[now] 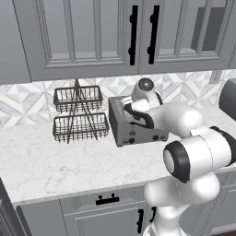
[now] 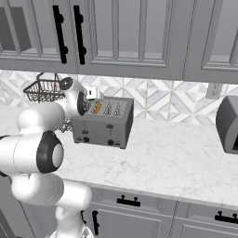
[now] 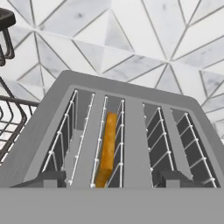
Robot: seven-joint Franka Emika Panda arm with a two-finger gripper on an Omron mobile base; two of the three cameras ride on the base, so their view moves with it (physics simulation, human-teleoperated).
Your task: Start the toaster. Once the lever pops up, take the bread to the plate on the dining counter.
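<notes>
Two dark fingertips (image 3: 52,177) stood wide apart, holding nothing, the gripper (image 3: 109,178) poised directly above the toaster (image 2: 104,122). Inside its second slot from the left sat the bread (image 3: 107,148) — upright, edge-on. Beside the toaster stood a wire basket rack (image 1: 77,114) on the marble counter (image 2: 176,153).

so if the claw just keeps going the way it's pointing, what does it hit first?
Most likely the bread, standing on edge in the second slot from the left of the toaster. The claw hangs open above the slots, its tips straddling that slice. Depth is unclear, so the slot's wire guides could touch first.
</notes>
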